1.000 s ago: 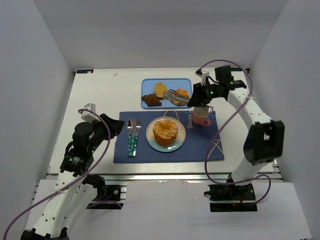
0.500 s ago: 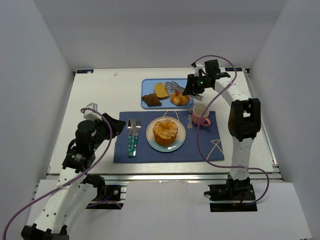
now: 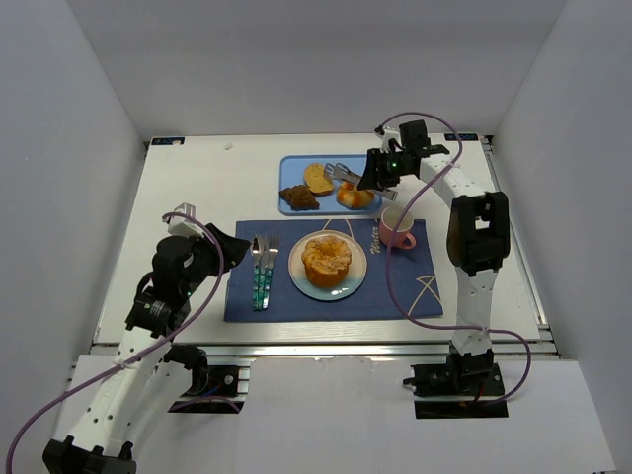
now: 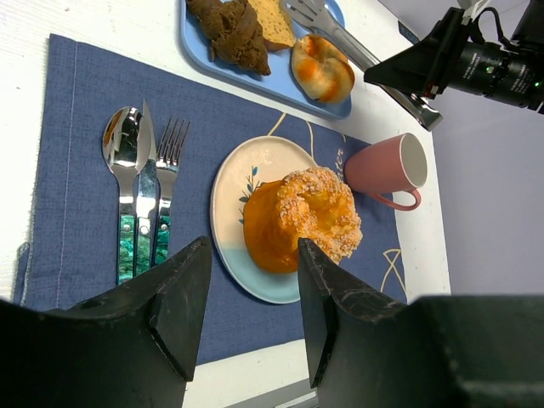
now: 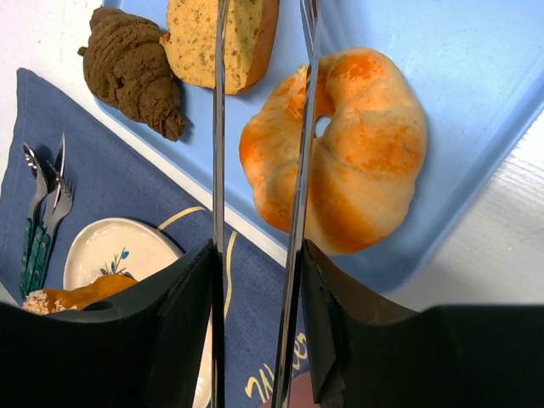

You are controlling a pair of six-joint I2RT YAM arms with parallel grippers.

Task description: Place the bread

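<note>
Bread bun (image 3: 326, 257) sits on the plate (image 3: 295, 269) at frame centre, so we read that placement as done. The ring bread (image 5: 365, 153) lies in the blue tray (image 3: 292, 166) at upper centre. Right gripper (image 3: 373, 174) clamps the tongs (image 5: 218, 127), whose blades are narrowly apart and empty over the ring's left edge. Next we'd either straddle the ring and squeeze or park the tongs; we can't tell which.
</note>
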